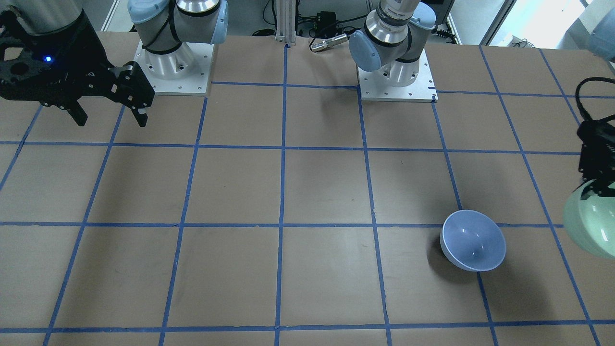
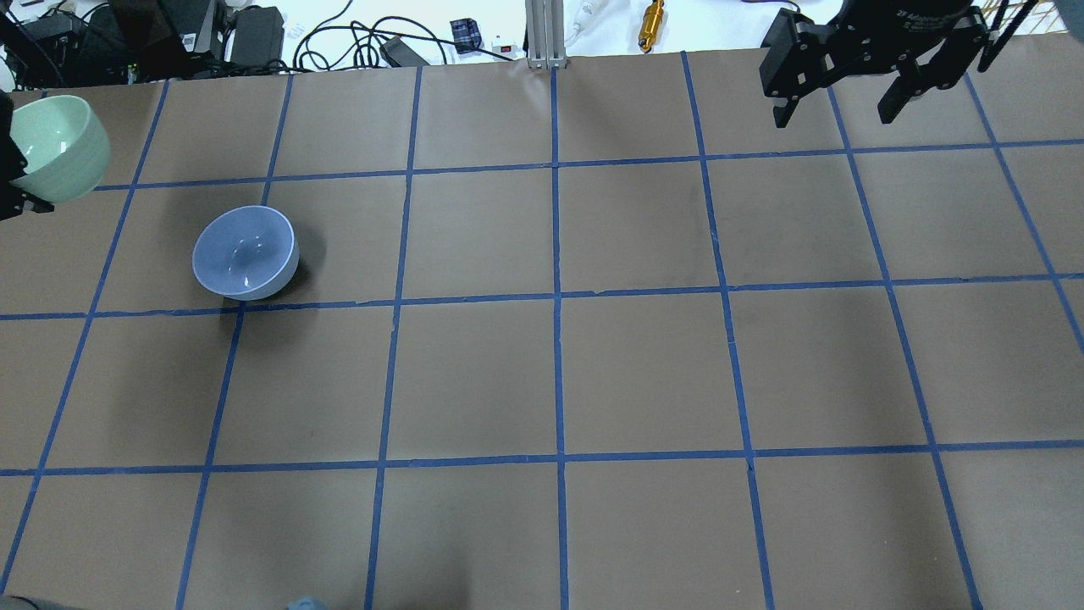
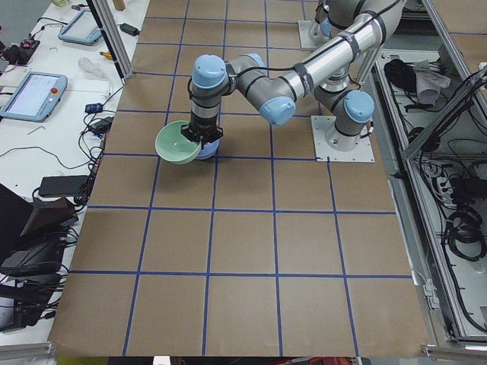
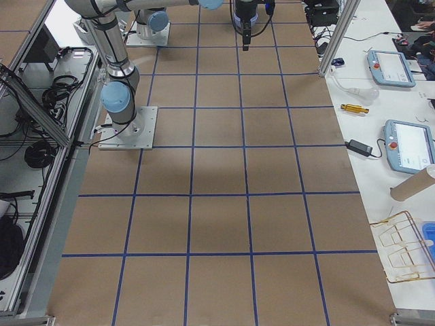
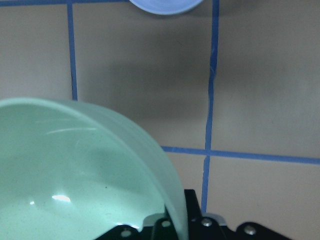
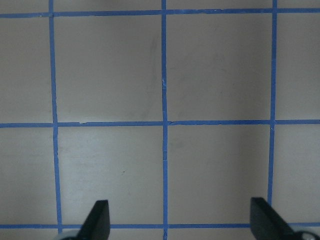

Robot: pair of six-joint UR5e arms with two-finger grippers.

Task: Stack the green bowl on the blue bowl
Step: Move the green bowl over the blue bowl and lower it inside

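Stacking job in mid-carry: the left tool (image 5: 162, 223) is clamped on the rim of a pale mint-green, glossy round plastic bowl (image 5: 75, 175). The bowl hangs tilted from the tool, clear of the brown, blue-taped tabletop (image 2: 644, 373).

Its target, a pale periwinkle-blue glossy round plastic bowl (image 2: 246, 252), stands upright on the tabletop. It sits ahead of the tool and lower down, and the two bowls are apart.

The right tool (image 2: 834, 114) hangs well away from both bowls, its fingers spread wide and holding nothing.

The green bowl looks light and stiff, but its smooth wall is likely slippery. A pinch at one point on the rim seems the only workable hold, and from that hold the bowl could pivot or slide. The blue bowl appears light enough to skid if nudged, so the green one should probably be lowered centred over it.
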